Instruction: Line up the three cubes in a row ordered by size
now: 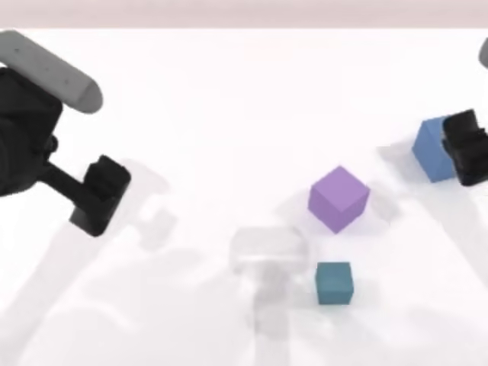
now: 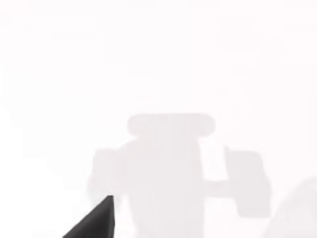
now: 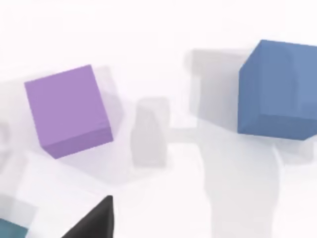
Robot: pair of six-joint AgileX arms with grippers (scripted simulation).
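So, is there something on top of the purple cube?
Nothing sits on the purple cube; its top face is bare. What lies under it is covered, apart from table around it.

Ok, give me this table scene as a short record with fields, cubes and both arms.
teal cube: near edge, right of centre
purple cube: just behind the teal one, apart from it
blue cube: far right, beside the right gripper
row: not formed
left gripper: over bare table at left, away from the cubes
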